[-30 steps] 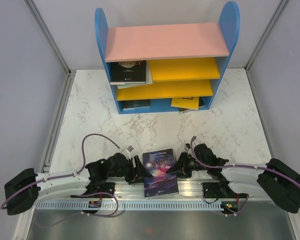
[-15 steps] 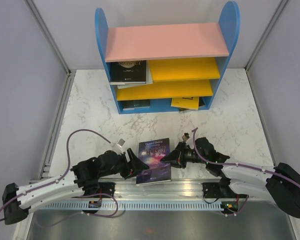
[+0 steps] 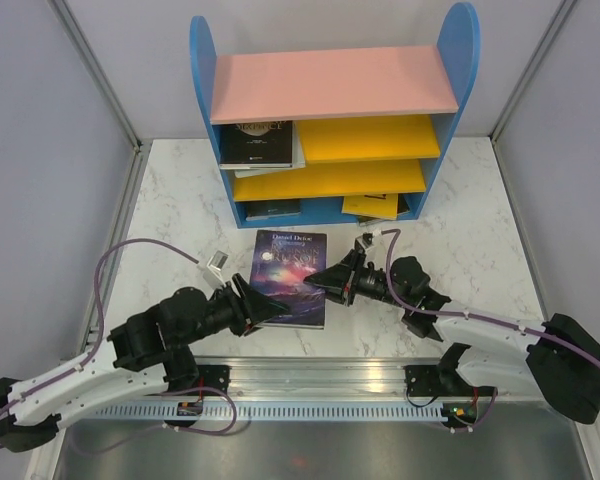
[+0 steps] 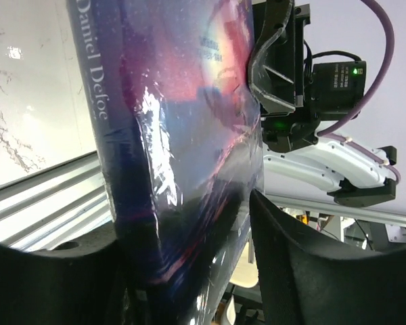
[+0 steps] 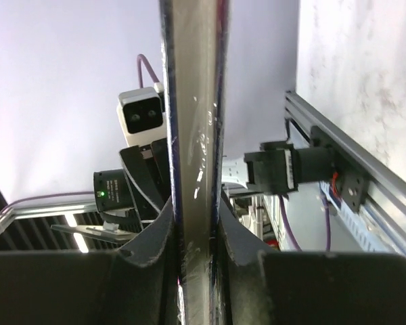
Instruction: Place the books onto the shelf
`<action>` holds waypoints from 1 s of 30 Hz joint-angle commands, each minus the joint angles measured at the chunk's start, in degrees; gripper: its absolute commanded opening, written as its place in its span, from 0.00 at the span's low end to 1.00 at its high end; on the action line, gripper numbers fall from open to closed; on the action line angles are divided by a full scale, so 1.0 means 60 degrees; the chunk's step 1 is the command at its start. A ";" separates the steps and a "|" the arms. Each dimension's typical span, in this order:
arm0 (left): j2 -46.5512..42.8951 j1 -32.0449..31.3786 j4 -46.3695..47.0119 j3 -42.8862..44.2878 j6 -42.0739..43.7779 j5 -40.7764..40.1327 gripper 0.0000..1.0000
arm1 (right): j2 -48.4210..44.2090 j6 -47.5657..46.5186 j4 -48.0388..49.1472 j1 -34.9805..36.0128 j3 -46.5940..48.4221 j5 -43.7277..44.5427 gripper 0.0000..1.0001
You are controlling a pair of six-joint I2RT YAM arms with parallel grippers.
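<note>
Over the counter (image 3: pixel 460 200), short of the shelf (image 3: pixel 202 70), hangs the galaxy book (image 3: pixel 288 270), cover up, carried between both arms. Thin paperback: judged light and floppy, its glossy wrap likely slick, so best taken deep over an edge, near the spine for stiffness. Right jaws pinch its right edge, closed flat against both faces. Left jaws straddle the lower left corner; whether they clamp, cannot tell. Right arm (image 3: pixel 480 325) reaches forward and leftward; left arm (image 3: pixel 110 365) stretches diagonally inward, wrist nearly level.
</note>
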 commanded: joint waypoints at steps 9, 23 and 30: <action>0.1794 0.2499 0.0742 0.1350 0.1777 0.2901 0.38 | 0.0486 0.0306 0.2861 0.0099 0.0437 0.0242 0.00; 0.2981 0.4422 -0.0281 0.2945 0.2905 0.3304 0.02 | 0.0941 0.0115 0.1252 0.0113 0.1799 0.0242 0.75; 0.2937 0.4422 -0.0810 0.3239 0.2964 0.2569 0.02 | -0.0243 0.0100 -0.0272 0.0581 0.1800 0.0871 0.82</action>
